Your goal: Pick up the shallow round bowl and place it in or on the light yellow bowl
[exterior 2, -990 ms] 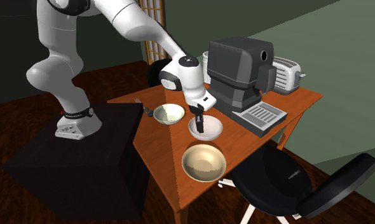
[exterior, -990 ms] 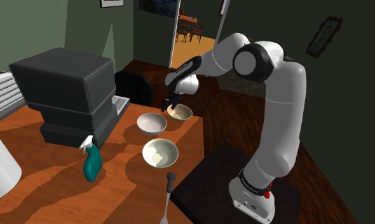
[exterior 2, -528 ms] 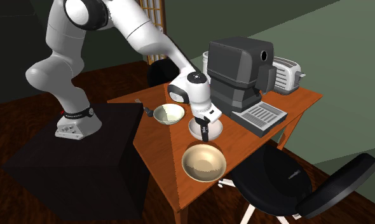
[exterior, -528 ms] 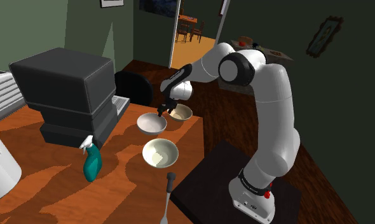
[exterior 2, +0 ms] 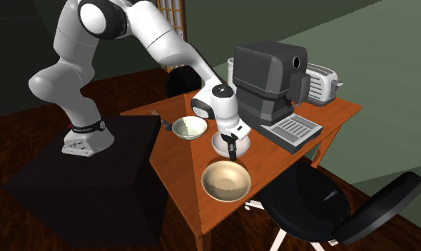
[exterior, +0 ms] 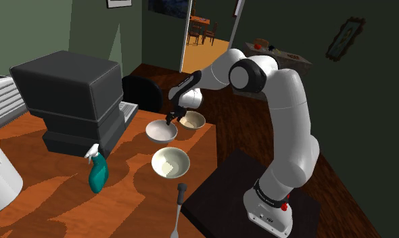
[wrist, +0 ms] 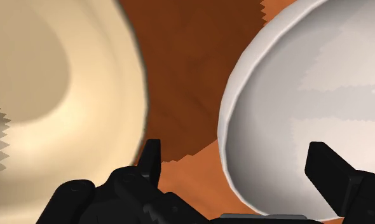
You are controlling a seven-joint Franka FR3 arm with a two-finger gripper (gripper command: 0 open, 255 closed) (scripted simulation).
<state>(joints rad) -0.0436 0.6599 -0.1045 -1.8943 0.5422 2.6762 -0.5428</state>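
The white shallow bowl [exterior: 157, 132] is set on the wooden table [exterior: 63, 203] just beside the tan bowl [exterior: 193, 120]. Its rim is straddled, not clasped, by the spread fingers of the gripper [wrist: 238, 167]. It is judged rigid, light and slick, best pinched there.

**Three cameras, one table corner: two face each other, one rides the hand.**

Your shoulder view sits beside and behind the stand [exterior: 218, 193], looking down across the table [exterior: 56, 203] at middle distance, with the coffee machine [exterior: 73, 94] on the shoulder view's left. Your second exterior view looks back from the opposite side, past the chair [exterior 2: 309, 203], facing the arm [exterior 2: 163, 43]. Both share the three bowls, in reversed order: in the shoulder view the pale yellow bowl [exterior: 170, 162] is near, the tan bowl [exterior: 191, 120] far, and the white bowl [exterior: 161, 130] between. Your wrist view looks along the gripper [wrist: 236, 153], very close, onto the white and tan bowls' rims.
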